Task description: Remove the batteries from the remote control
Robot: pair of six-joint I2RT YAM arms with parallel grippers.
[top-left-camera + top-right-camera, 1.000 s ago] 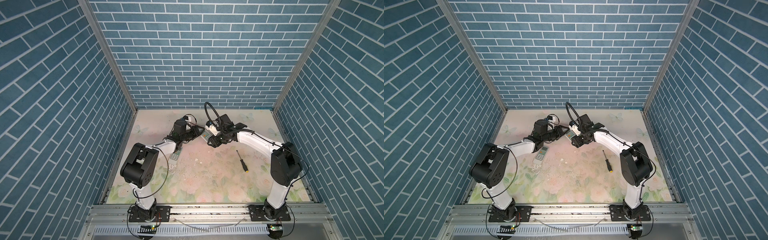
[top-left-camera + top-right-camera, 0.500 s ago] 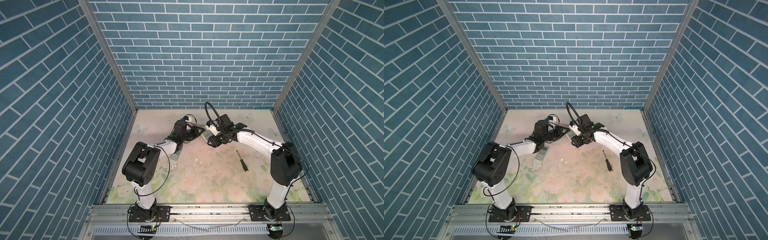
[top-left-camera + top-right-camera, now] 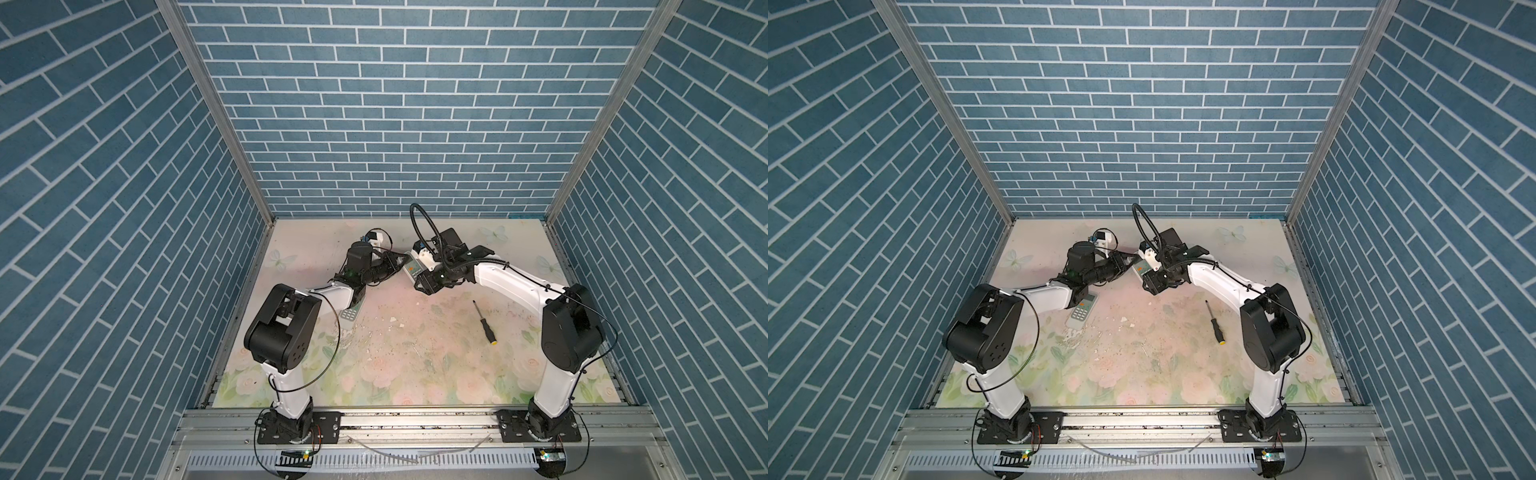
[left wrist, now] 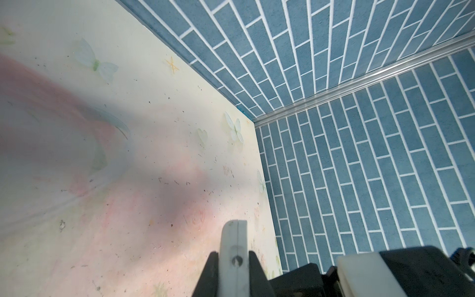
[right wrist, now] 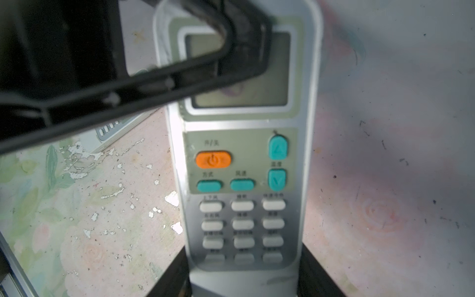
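Above the back middle of the table [image 3: 415, 365], I hold the remote [image 5: 241, 180] between both my grippers, clear of the surface, with its button face up. My right gripper [image 5: 244, 272] is clenched on the keypad end. A black finger presses each long side, and the lowest rows of buttons blur out above the bare end at the edge of the right wrist view.

My left gripper [image 4: 234, 259] is clamped on the opposite end, by the display, across the remote's thickness. The left wrist view shows only that end, edge-on: a pale strip with a seam down it and a small round hole, pinched between two dark jaws. The rest of the body is out of that view. In the right wrist view one finger [image 5: 154, 77] of the left gripper crosses the display and hides its corner.

I cannot make out the batteries anywhere. Only the button face and one end of the remote show, and its back is turned away from every camera. In both top views the two grippers stand apart, with the pale remote between them.

A second remote [image 3: 1081, 311] lies flat on the table, buttons up, its far end tucked under my left forearm. A screwdriver [image 3: 484, 318] lies well apart, near my right arm.
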